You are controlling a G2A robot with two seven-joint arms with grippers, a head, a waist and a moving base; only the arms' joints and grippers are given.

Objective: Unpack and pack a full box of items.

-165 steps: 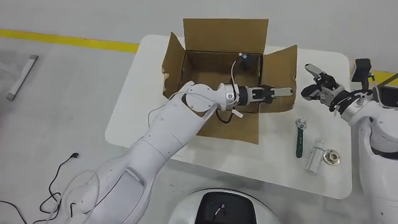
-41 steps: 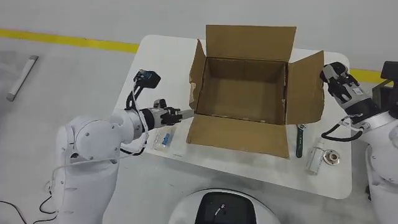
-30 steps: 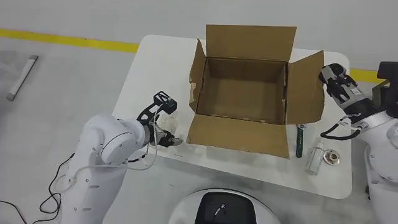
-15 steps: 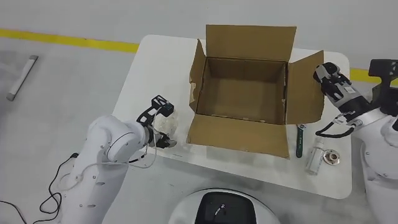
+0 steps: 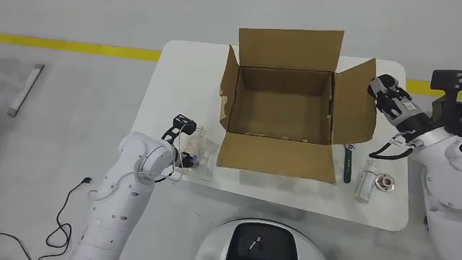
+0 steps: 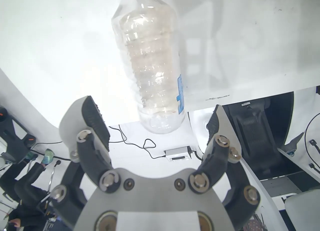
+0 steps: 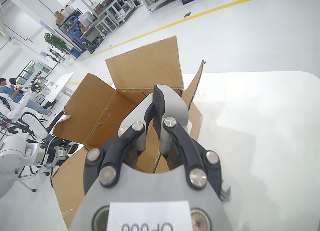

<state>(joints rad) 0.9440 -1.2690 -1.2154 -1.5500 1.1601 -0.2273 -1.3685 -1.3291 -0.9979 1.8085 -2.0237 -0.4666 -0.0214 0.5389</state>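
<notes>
An open cardboard box [image 5: 278, 155] stands in the middle of the white table [image 5: 184, 65], and what shows of its inside is bare. A clear plastic bottle [image 6: 150, 67] lies on its side near the table's front left edge, also seen as the bottle [image 5: 198, 143] from above. My left gripper [image 6: 152, 107] is open at the bottle's base, one finger on each side and neither touching it. My right gripper [image 7: 157, 99] is shut with its pads together, hovering by the box's right flap [image 5: 355, 101]; from above, the right gripper [image 5: 378, 87] is at that flap's outer edge.
A green-handled wrench [image 5: 347, 165], a white tube [image 5: 366, 182] and a metal ring [image 5: 387, 183] lie on the table to the right of the box. The bottle's base reaches the table edge. A yellow line [image 5: 72, 46] runs across the floor behind.
The left arm pulled out of the box, set the bottle down at the front left, and has now dropped lower around the bottle's base. The right gripper barely shifted beside the flap.
</notes>
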